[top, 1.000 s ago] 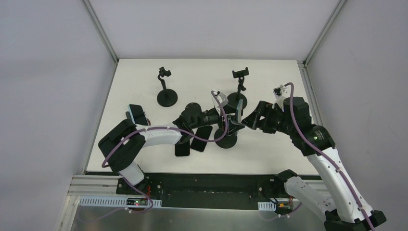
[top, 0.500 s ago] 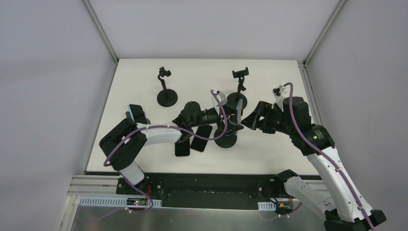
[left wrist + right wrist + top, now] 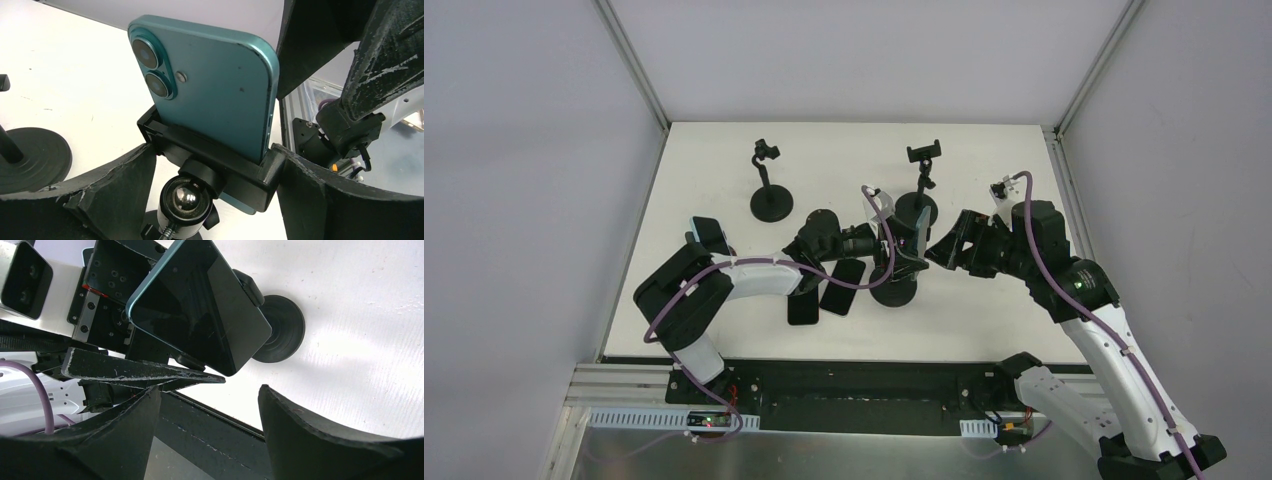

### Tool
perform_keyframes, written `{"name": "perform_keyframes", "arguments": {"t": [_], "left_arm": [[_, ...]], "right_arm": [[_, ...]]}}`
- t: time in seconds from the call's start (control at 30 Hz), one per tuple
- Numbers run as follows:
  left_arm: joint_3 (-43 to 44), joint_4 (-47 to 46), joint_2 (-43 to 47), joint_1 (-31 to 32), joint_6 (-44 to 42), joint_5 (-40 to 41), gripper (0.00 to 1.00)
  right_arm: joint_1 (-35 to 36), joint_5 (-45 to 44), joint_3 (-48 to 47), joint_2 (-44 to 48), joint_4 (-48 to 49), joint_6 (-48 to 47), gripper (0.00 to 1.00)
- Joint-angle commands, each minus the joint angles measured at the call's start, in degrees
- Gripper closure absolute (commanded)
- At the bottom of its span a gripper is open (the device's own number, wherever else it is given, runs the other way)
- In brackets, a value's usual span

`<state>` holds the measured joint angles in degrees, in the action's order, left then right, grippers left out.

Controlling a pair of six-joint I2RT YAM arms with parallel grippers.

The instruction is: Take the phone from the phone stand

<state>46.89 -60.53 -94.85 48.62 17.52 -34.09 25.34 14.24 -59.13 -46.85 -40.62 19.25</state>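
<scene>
We find the phone [image 3: 210, 95] upright in the stand [image 3: 220, 172], held in its cradle, teal back toward the left wrist camera and dark screen toward the right one. The left gripper [image 3: 214, 156] is starting to close on the cradle, one finger at each end. The right gripper [image 3: 209, 389] is spread wide on the screen side, near the phone; we see no contact. The stand's base sits mid-table [image 3: 1024, 330] between the arms. Two spare phones [image 3: 844, 285] lie flat just left of it.
</scene>
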Motion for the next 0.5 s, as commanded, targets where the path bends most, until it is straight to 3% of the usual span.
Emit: {"name": "perform_keyframes", "arguments": {"t": [0.0, 0.07, 0.2, 0.4, 0.47], "left_arm": [[1.4, -3.9, -0.7, -0.7, 2.0, -2.8, 0.19], [1.7, -4.0, -1.0, -0.8, 2.4, -3.3, 0.23], [2.7, -4.1, -1.6, -1.0, 3.8, -5.0, 0.4], [3.5, -4.2, -2.0, -1.1, 5.3, -6.8, 0.55], [3.9, -4.2, -2.1, -1.1, 5.6, -7.8, 0.68]], "right_arm": [[-0.3, 0.7, -1.5, 0.0, 0.5, 0.1, 0.26], [-0.3, 0.7, -1.4, 0.1, 0.5, 0.2, 0.25], [-0.3, 0.6, -1.2, 0.1, 0.5, 0.2, 0.26], [-0.3, 0.4, -1.1, 0.4, 0.5, 0.2, 0.25], [-0.2, 0.4, -1.1, 0.4, 0.6, 0.2, 0.25]]}}
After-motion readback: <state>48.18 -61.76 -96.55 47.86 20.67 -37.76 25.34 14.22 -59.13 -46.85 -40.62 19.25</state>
